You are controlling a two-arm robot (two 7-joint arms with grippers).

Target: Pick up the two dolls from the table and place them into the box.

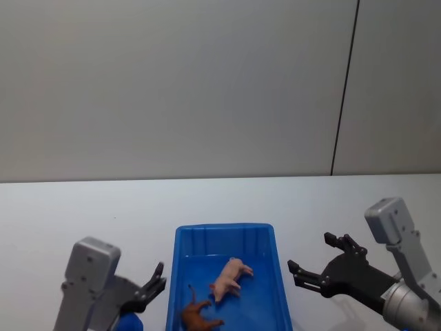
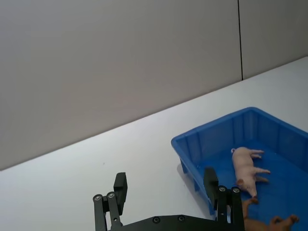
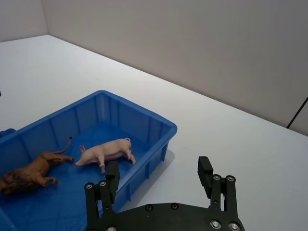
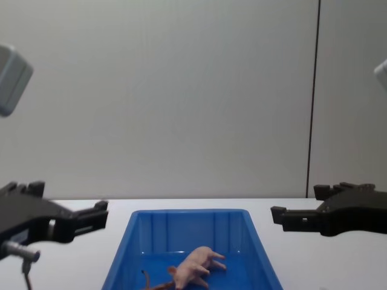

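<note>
One pig (image 1: 232, 277), one lion (image 1: 200, 316), one box (image 1: 224, 227)

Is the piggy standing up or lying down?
Lying down. The pig rests on its side on the floor of the blue box, legs sticking out sideways, next to the lion.

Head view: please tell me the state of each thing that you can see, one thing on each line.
pig figurine: lying on its side inside the bin.
lion figurine: lying on its side inside the bin, beside the pig.
blue plastic bin: upright on the table, open on top, holding both figurines.
left end effector: open, empty, left of the bin.
right end effector: open, empty, right of the bin.
</note>
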